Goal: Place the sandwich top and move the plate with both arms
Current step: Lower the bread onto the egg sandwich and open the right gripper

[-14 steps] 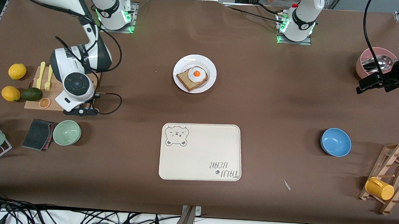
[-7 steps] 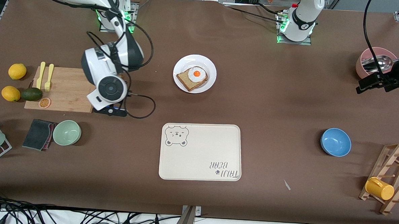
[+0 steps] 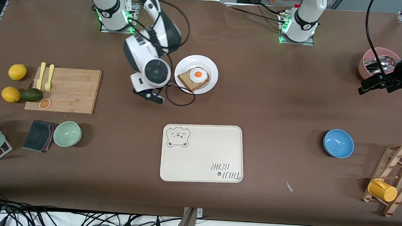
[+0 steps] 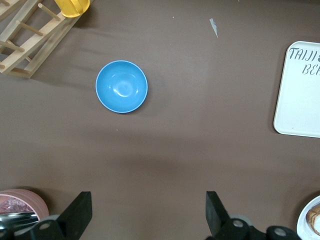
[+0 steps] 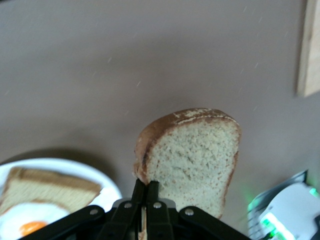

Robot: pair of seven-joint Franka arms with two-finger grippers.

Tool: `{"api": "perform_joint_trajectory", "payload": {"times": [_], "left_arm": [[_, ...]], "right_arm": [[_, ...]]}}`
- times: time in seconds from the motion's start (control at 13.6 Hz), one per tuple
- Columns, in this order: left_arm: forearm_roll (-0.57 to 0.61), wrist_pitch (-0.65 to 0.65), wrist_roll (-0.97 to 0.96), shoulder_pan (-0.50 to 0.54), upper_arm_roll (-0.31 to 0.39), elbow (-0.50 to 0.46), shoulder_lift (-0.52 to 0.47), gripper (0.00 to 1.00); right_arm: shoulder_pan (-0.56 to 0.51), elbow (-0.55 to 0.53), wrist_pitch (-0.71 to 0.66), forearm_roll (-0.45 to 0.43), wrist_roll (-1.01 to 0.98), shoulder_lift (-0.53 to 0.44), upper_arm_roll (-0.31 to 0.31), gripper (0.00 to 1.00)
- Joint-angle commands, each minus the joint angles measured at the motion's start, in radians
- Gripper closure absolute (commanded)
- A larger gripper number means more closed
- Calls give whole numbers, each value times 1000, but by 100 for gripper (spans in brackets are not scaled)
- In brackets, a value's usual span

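Right fingers (image 5: 145, 192) clenched on one sandwich top (image 5: 192, 157) beside one plate (image 3: 212, 66); left fingers (image 4: 80, 212) released

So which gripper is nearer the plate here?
The right gripper, shut on the sandwich top, is up beside the plate, toward the right arm's end. The left gripper waits open by the pink bowl at the left arm's end.

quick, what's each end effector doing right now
Left end effector: open, empty, over bare table.
Right end effector: shut on the sandwich top, beside the plate.
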Motion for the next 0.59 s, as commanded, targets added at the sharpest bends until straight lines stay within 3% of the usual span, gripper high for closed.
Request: {"api": "perform_joint_trajectory", "payload": {"times": [0.0,0.22,0.51], "left_arm": [[-30,-24,-11,-2,5,21,5,0],[-30,-24,-11,-2,5,23,5,0],[-29,-24,-11,-2,3,23,5,0]], "right_arm": [[84,85,-20,22,146,62,-9,100],[171,171,-14,22,268,141,-9,100],[231,177,78,20,365,200,-10,100]]}}
